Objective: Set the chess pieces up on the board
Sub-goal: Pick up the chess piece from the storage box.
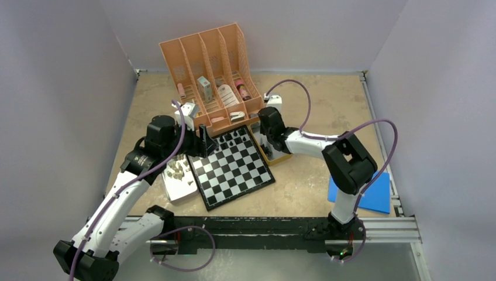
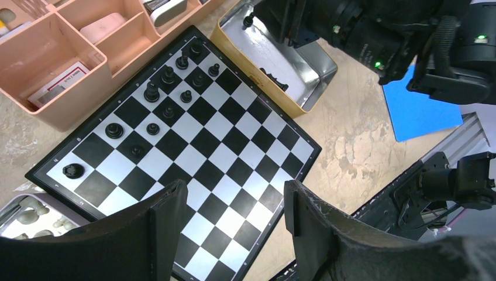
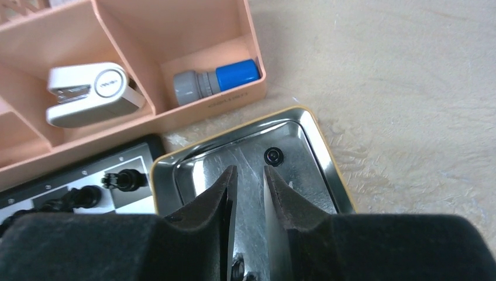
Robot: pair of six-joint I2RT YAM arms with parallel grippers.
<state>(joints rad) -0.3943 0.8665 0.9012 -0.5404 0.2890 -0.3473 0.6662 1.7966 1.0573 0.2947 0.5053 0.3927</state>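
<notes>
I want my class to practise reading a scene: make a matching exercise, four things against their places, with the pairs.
Things:
1 beige chess pieces
2 blue sheet
3 white stapler
4 right gripper

Places:
A in the pink organizer
B over the yellow-rimmed tray
C in the pale tray left of the board
D on the table, right of the board

Pairs: 1-C, 2-D, 3-A, 4-B

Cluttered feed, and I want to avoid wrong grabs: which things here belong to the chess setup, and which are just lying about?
Job: board; black pieces on its far rows; black piece in the right tray; beige pieces in the left tray.
Lying about: pink organizer, stapler, blue-capped tube, blue sheet.
</notes>
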